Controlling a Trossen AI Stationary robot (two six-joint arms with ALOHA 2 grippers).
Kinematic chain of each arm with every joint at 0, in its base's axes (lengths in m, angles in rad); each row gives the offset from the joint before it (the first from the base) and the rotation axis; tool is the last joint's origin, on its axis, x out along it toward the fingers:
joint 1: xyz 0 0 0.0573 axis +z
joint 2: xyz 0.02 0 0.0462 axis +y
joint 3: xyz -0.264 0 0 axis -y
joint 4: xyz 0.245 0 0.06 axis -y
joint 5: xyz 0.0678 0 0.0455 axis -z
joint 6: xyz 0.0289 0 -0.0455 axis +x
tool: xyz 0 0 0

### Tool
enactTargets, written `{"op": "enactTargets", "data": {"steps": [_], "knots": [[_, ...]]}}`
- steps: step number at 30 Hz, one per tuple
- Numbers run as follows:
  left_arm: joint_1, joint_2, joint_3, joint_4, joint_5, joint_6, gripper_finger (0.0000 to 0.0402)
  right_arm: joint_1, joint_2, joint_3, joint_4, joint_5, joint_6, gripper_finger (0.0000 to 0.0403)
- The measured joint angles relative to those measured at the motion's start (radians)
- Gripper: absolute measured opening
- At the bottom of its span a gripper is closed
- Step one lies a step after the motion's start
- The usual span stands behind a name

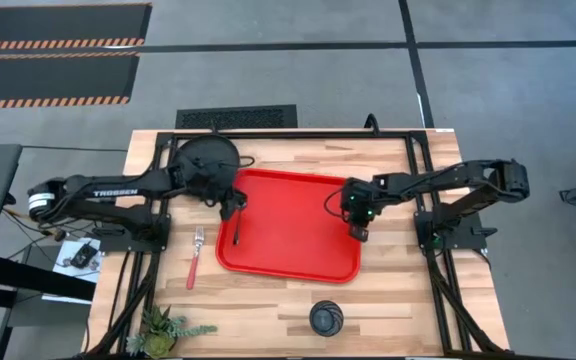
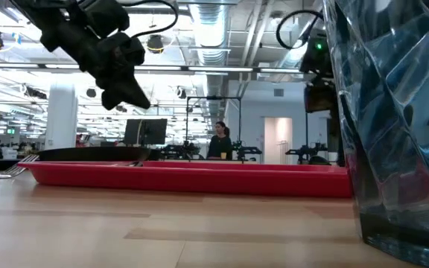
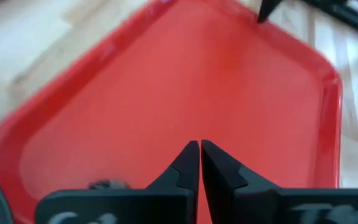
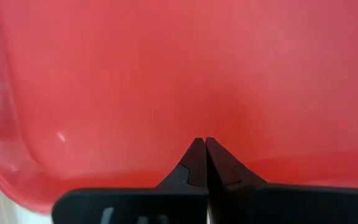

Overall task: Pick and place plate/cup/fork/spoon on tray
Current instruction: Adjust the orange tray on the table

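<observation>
We judged the slim dark spoon (image 1: 237,226) delivered onto the bright red plastic tray (image 1: 298,255), both the left gripper (image 1: 233,209) and right gripper (image 1: 358,231) pressed together empty above it, so next we needed the red-handled fork (image 1: 195,256).

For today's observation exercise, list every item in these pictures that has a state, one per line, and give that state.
Large bright red plastic tray: flat on the table, spoon on it.
Round matte black plate: on the table beside the tray's corner.
Small bluish clear tumbler cup: upright, off the tray.
Red-handled fork: lying on the table beside the tray.
Slim dark spoon: lying on the tray.
Left gripper: shut, empty.
Right gripper: shut, empty.
</observation>
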State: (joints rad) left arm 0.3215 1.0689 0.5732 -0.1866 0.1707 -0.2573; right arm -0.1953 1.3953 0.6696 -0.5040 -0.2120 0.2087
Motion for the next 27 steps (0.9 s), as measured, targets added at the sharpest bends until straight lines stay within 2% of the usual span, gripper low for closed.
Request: {"op": "enactTargets", "data": {"steps": [7, 20, 27], "knots": [[-0.067, 0.0, 0.0, -0.01, -0.076, -0.089, 0.0, -0.058, -0.001, -0.038, -0.012, -0.024, -0.034, 0.0003], [-0.122, 0.0, 0.0, -0.012, -0.106, -0.166, 0.0, -0.147, -0.001, -0.043, -0.077, -0.013, -0.117, 0.0004], [-0.147, 0.0, 0.0, -0.012, -0.167, -0.229, 0.0, -0.177, -0.003, -0.028, -0.058, -0.009, -0.165, 0.0005]]}}
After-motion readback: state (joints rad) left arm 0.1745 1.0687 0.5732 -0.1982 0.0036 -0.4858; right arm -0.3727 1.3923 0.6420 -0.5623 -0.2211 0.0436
